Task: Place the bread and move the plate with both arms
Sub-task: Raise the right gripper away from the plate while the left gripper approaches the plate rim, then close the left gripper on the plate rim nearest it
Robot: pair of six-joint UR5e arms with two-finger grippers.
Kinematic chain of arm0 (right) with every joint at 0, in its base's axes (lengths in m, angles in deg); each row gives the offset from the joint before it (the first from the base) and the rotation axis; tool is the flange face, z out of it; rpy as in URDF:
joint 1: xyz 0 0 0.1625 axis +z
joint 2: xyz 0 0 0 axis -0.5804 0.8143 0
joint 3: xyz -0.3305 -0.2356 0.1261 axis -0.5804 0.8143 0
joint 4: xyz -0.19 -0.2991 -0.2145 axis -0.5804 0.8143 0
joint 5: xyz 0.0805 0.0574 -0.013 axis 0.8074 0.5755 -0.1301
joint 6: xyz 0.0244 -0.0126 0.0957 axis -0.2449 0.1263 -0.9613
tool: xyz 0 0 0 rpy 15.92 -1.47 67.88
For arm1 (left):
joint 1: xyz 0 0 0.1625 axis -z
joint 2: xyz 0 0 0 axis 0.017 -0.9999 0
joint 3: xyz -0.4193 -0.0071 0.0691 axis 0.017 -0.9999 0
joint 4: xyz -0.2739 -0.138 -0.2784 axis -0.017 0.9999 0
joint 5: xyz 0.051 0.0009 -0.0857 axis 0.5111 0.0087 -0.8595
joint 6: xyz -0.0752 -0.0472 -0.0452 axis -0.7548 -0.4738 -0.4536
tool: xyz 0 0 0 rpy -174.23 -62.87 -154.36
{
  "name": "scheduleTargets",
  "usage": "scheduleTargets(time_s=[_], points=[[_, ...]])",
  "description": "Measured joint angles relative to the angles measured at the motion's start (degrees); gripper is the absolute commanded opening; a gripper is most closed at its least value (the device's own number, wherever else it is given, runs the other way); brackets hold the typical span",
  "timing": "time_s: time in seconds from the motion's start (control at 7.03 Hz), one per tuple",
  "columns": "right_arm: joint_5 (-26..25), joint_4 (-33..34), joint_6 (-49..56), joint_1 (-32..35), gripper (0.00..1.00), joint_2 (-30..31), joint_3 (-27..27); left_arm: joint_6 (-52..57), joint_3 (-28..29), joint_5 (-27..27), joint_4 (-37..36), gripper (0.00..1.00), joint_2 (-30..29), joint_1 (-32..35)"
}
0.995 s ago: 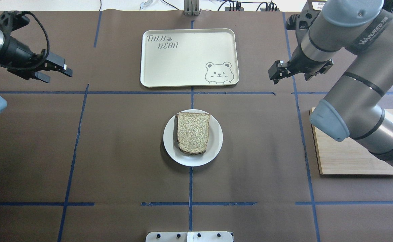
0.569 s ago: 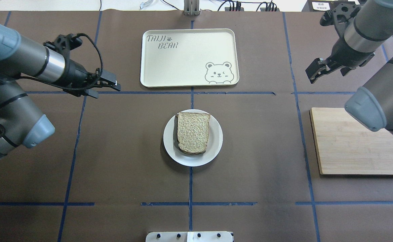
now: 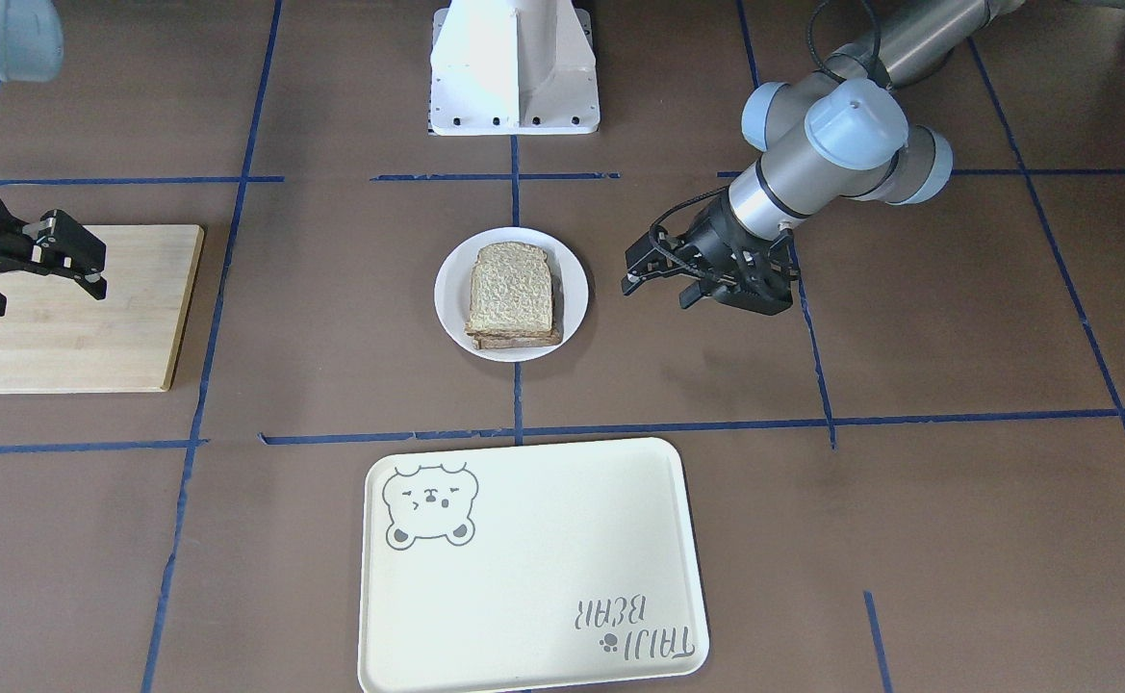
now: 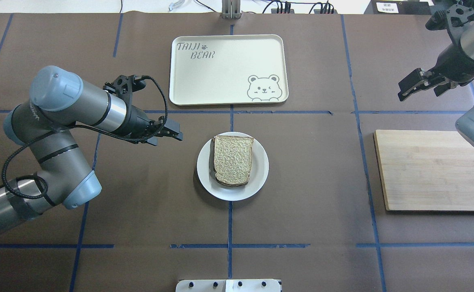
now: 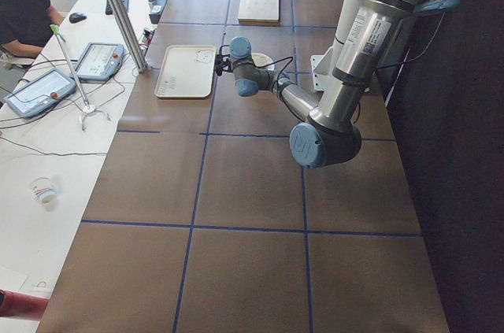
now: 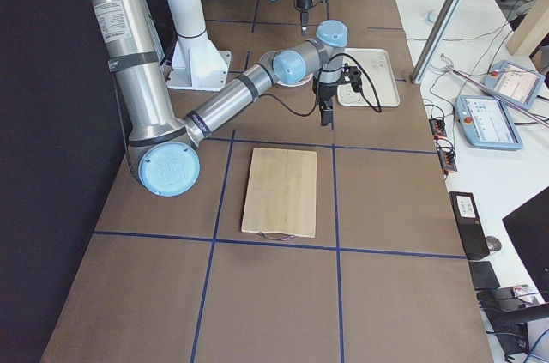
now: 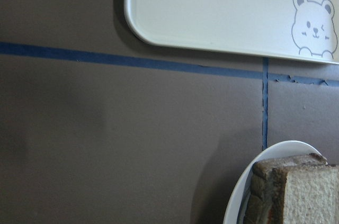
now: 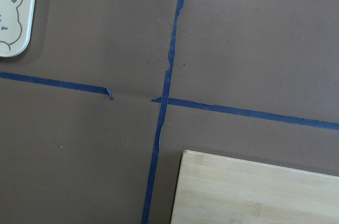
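Left pincer (image 4: 168,138) has swung in since a moment ago. It hovers spread open and empty, near the plate (image 4: 261,172) holding the bread (image 4: 233,160) mid-desk (image 4: 139,202). Right pincer (image 4: 419,90), also open and empty, backed off past the wooden board (image 4: 427,170).

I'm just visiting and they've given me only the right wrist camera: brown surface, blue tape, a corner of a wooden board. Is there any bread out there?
Observer: Yes. The bread lies on a white plate in the middle of the table, outside your frame.
Visitor: Is one of the claws holding it?
Observer: No. The left gripper hovers beside the plate, open, touching neither plate nor bread.
Visitor: And the claw under my camera?
Observer: The right gripper is open and empty, in the air past the far edge of the wooden board, well away from the plate.
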State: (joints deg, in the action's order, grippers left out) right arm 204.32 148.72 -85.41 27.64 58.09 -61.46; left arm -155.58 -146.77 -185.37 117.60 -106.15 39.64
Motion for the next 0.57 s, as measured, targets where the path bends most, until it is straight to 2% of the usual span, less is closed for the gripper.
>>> scheduleTargets(time_s=[0.28,0.57], points=[[0.54,-0.17,0.05,0.07,1.0,0.2,0.01,-4.5,0.2,3.89,1.07,0.56,-0.95,-3.84],[0.69,-0.19,0.1,0.13,1.0,0.47,0.05,-5.88,2.04,5.9,1.4,0.54,-2.36,-6.05]])
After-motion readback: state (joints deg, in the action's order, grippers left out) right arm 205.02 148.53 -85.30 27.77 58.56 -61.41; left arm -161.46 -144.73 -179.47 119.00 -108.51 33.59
